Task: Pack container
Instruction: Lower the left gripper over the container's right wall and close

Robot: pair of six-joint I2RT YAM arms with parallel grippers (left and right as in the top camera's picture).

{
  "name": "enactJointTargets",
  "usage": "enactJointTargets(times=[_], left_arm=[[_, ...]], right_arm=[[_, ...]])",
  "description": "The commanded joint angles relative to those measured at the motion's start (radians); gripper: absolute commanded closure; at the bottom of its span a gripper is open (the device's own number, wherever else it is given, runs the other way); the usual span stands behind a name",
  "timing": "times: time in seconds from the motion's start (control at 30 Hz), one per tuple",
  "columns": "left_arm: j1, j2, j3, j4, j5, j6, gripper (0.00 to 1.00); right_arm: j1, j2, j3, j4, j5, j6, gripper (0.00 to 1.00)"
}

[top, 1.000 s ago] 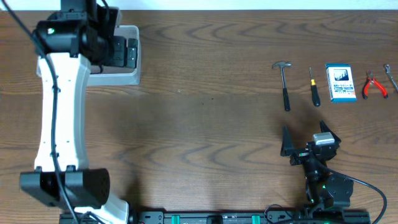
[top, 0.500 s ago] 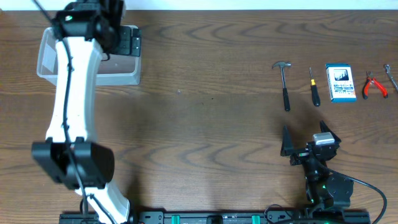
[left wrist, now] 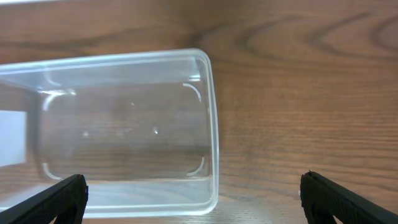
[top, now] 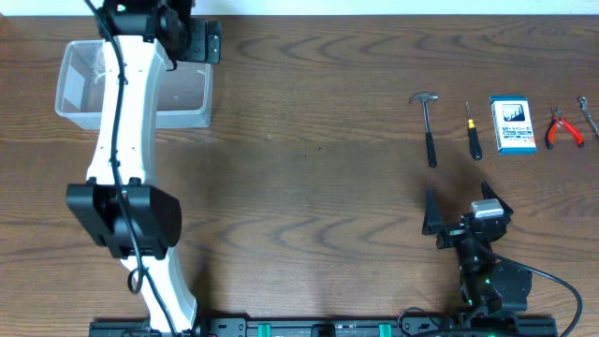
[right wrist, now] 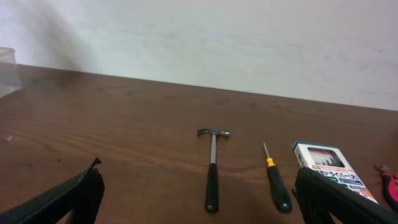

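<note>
The container (top: 182,103) is a clear plastic tub at the far left of the table, and it looks empty. My left gripper (top: 201,42) is open and empty above the tub's far right corner. In the left wrist view the tub (left wrist: 118,124) fills the left side, and my open fingers (left wrist: 196,205) straddle its rounded corner from above. My right gripper (top: 460,208) is open and empty, low near the front right. It faces a hammer (right wrist: 212,171), a screwdriver (right wrist: 277,183) and a blue-and-white box (right wrist: 329,171).
A row of tools lies at the far right: the hammer (top: 429,126), the screwdriver (top: 473,131), the blue-and-white box (top: 513,124), red pliers (top: 563,129) and another tool (top: 590,114) at the edge. My white left arm (top: 122,140) crosses over the tub.
My left arm has swung toward the far edge, and its gripper has moved off the tub's inside to its far right corner. The right arm has not moved.
</note>
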Motion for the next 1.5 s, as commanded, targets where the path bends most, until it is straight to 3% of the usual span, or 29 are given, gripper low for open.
enactJointTargets(times=[0.0, 0.23, 0.47, 1.47], left_arm=[[-0.007, 0.036, 0.010, 0.014, -0.008, -0.016, 0.02], [-0.006, 0.055, 0.010, 0.040, 0.040, -0.019, 0.02], [0.003, 0.135, 0.010, 0.019, 0.086, -0.109, 0.02], [0.028, 0.166, -0.010, -0.001, 0.052, -0.047, 0.02]], right_arm=[[0.010, -0.005, -0.002, -0.004, 0.002, -0.009, 0.01], [0.010, -0.005, -0.002, -0.004, 0.002, -0.009, 0.01], [0.010, -0.005, -0.002, -0.004, 0.002, -0.009, 0.01], [0.010, -0.005, -0.002, -0.004, 0.002, -0.008, 0.01]])
